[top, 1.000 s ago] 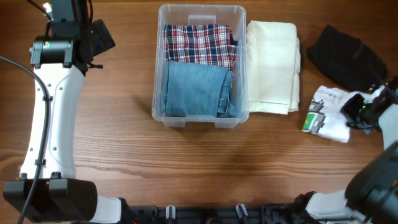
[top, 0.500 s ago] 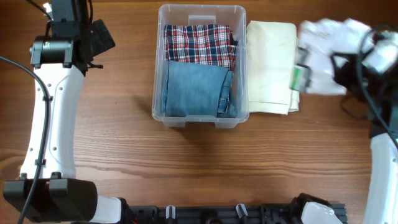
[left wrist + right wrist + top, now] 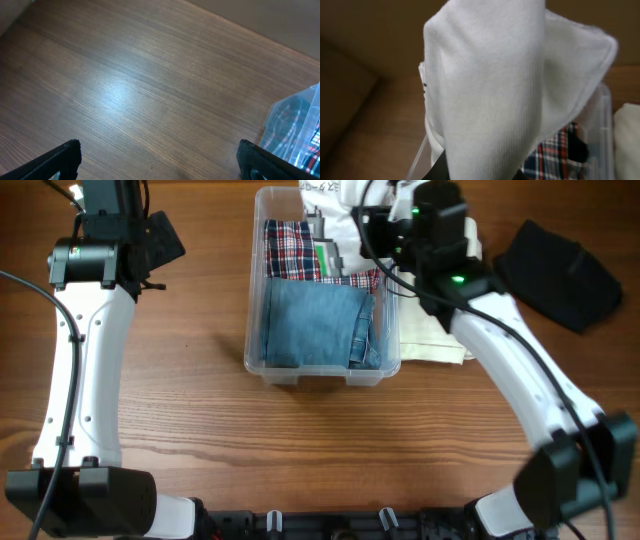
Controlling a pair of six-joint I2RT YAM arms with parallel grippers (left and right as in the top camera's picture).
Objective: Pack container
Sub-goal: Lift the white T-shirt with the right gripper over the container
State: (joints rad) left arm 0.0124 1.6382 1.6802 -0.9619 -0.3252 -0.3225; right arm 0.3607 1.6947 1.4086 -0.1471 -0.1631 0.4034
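Brown wood-grain table [image 3: 180, 430]; soft glare patch on surface in left wrist view.

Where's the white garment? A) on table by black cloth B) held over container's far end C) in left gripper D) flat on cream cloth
B: the right gripper holds the white garment above the container, over the plaid shirt.

The container [image 3: 252, 330] holds folded jeans [image 3: 310, 325] in front of a checked shirt [image 3: 285, 250], with a printed garment [image 3: 335, 205] above; a folded cloth [image 3: 432, 340] lies just to its right.
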